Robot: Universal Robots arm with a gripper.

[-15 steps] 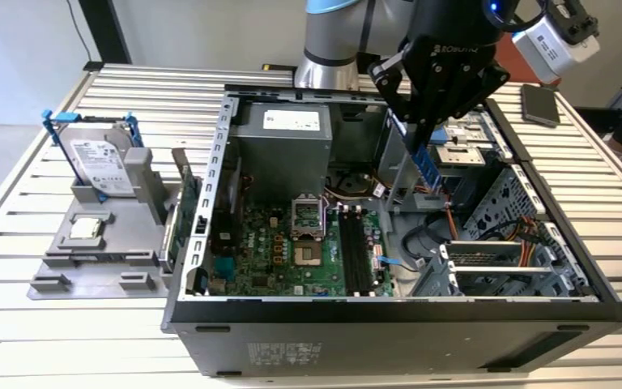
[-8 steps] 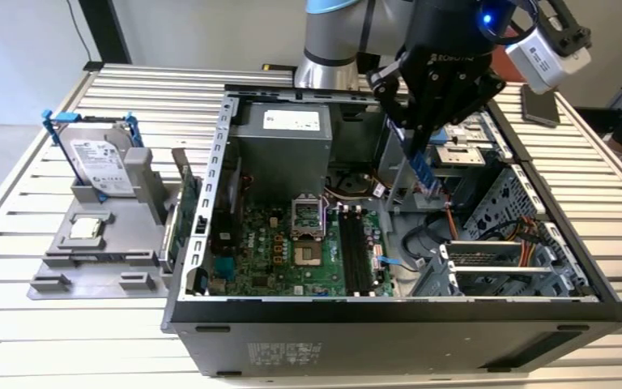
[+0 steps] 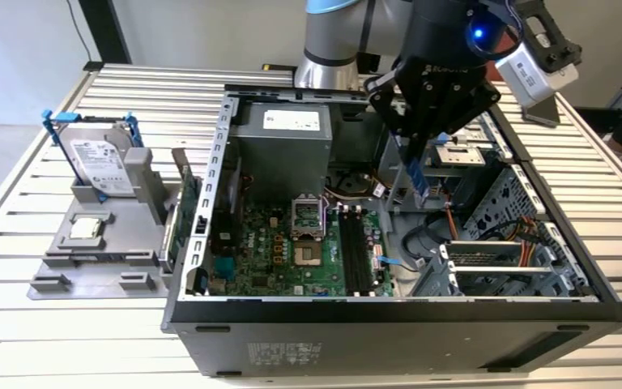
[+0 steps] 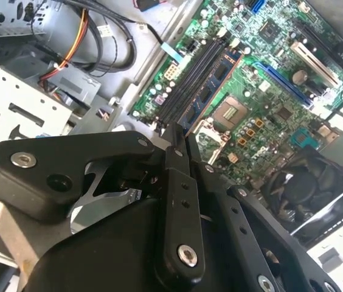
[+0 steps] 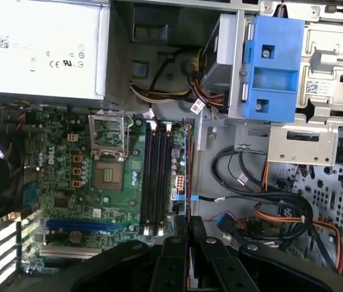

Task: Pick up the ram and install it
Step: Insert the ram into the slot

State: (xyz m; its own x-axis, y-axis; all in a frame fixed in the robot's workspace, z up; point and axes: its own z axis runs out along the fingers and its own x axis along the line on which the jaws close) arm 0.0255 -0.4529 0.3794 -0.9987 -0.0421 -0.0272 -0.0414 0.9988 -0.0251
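My gripper (image 3: 411,150) hangs over the open computer case, shut on the ram (image 3: 419,185). The ram is a thin dark-blue stick held upright by its top end. It hovers above the case floor, to the exterior view's right of the black memory slots (image 3: 355,251) and well above them. In the second wrist view the ram (image 4: 215,82) juts out from the closed fingers (image 4: 174,176) beside the slots (image 4: 190,79). In the first wrist view the ram (image 5: 188,164) is edge-on, a thin line just beside the slots (image 5: 156,182), which hold nothing.
The green motherboard (image 3: 279,251) has an open processor socket (image 3: 305,223). The power supply (image 3: 284,134) sits at the case's back, with a drive cage (image 3: 495,259) and cables on the exterior view's right. A grey fixture (image 3: 106,243) outside holds a hard drive (image 3: 100,162), a processor chip (image 3: 84,228) and a green card (image 3: 187,207).
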